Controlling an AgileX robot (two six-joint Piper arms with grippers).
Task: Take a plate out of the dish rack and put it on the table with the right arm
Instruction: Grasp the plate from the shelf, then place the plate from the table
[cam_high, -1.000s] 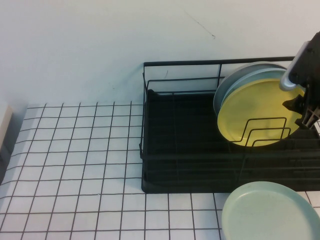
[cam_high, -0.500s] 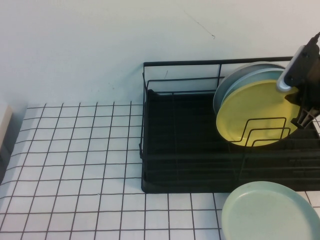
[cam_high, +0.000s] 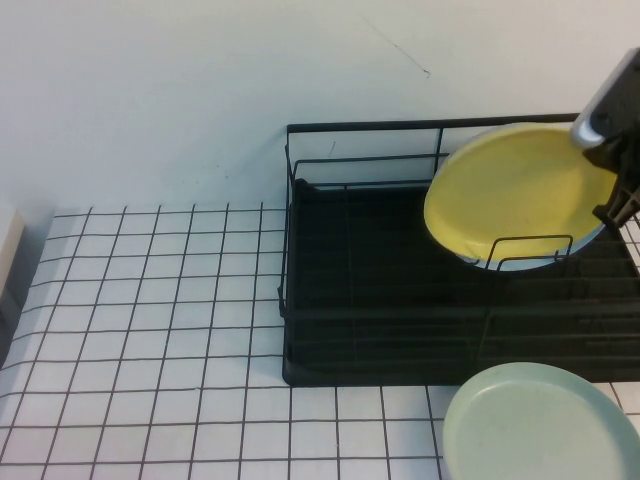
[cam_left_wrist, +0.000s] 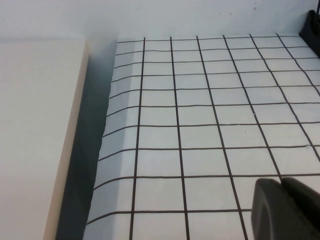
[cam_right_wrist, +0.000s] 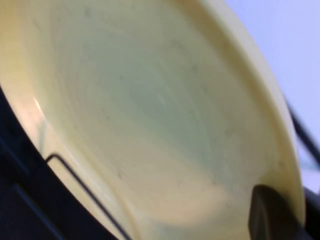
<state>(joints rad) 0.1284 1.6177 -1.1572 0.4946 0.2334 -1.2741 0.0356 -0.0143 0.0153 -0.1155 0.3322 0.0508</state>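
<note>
The yellow plate (cam_high: 510, 190) is held up on edge above the right end of the black dish rack (cam_high: 360, 300), its lower rim just behind the looped dividers. My right gripper (cam_high: 612, 190) is shut on the plate's right rim at the view's right edge. In the right wrist view the plate (cam_right_wrist: 150, 115) fills the picture, and my right gripper (cam_right_wrist: 296, 216) pinches its rim, with one finger (cam_right_wrist: 272, 215) on its face. A light blue plate (cam_high: 530, 263) peeks out below it. My left gripper (cam_left_wrist: 282, 210) is shut and empty, low over the gridded table (cam_left_wrist: 200, 125).
A pale green plate (cam_high: 540, 425) lies on the table (cam_high: 150, 330) in front of the rack's right end. The rack's left part holds no plates. A cream board (cam_left_wrist: 35, 130) lies beside the grid sheet in the left wrist view.
My right gripper has risen with the yellow plate. The plate has lifted somewhat, its lower rim still among the divider loops and close against the light blue plate.
</note>
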